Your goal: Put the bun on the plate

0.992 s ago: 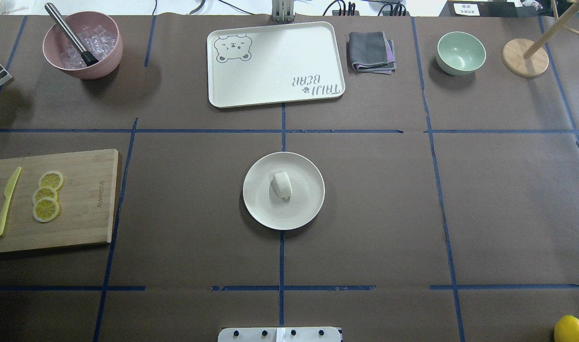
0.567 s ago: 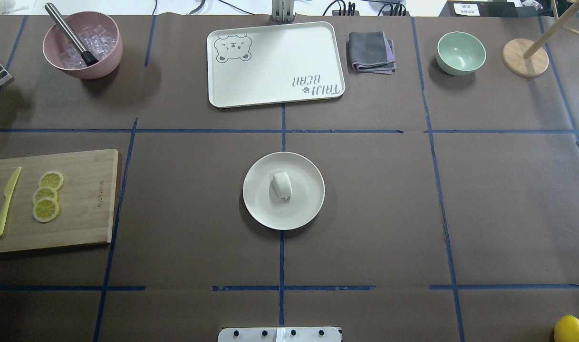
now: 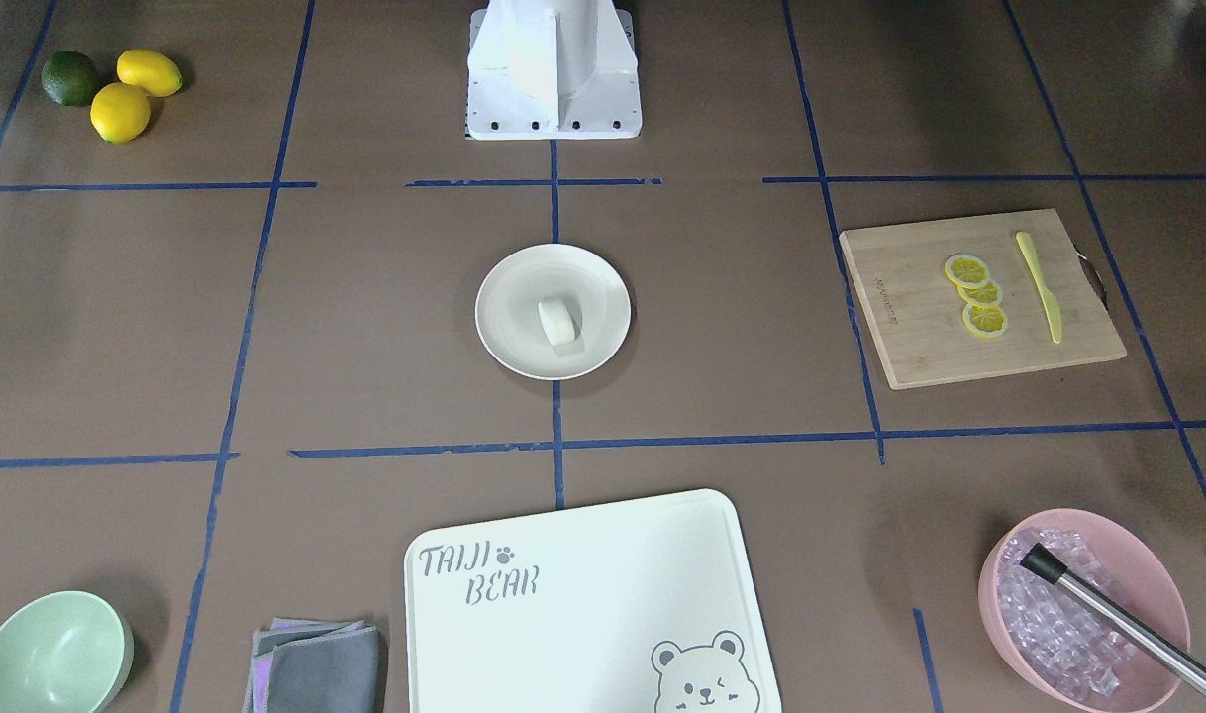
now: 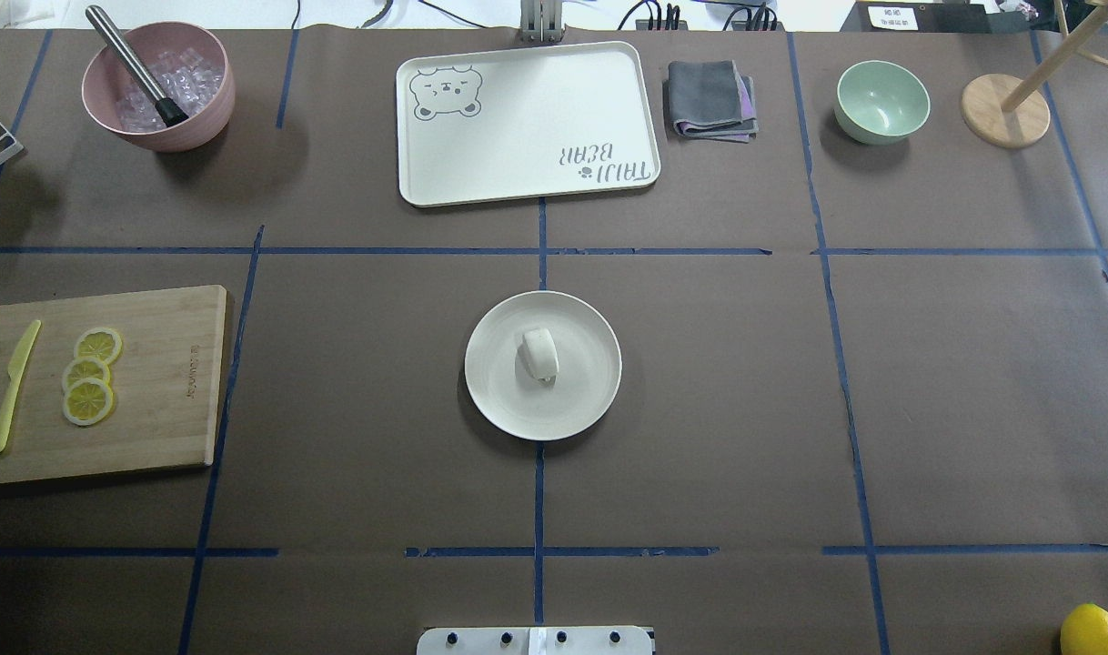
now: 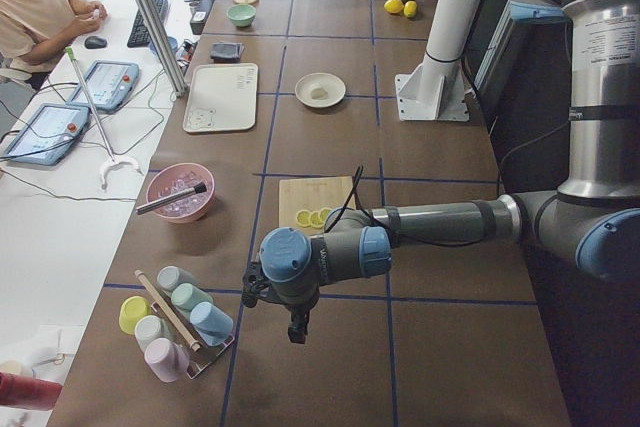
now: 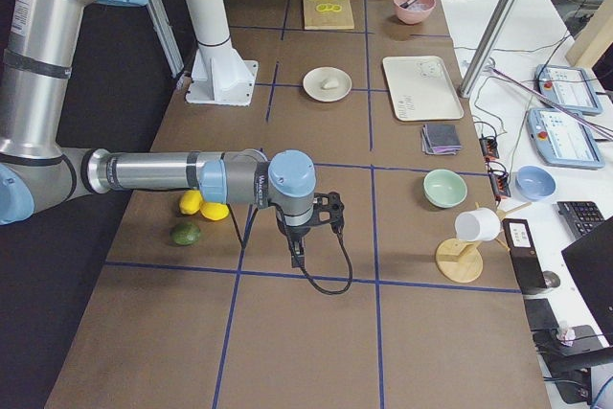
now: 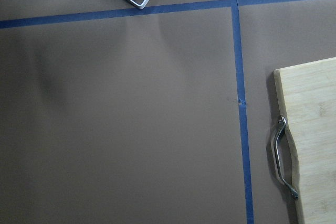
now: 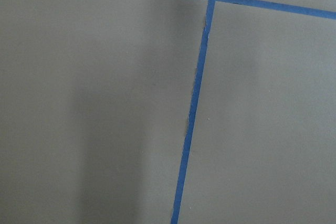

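The small white bun lies near the middle of the round cream plate at the table's centre, also seen from the front as the bun on the plate. Nothing touches either one. Both arms are out at the table's ends, far from the plate. The left gripper hangs near the cup rack and shows only in the exterior left view. The right gripper hangs beside the lemons and shows only in the exterior right view. I cannot tell whether either is open or shut.
A bamboo cutting board with lemon slices and a yellow knife lies left. At the back stand a pink ice bowl, a bear tray, a folded cloth, a green bowl and a wooden stand.
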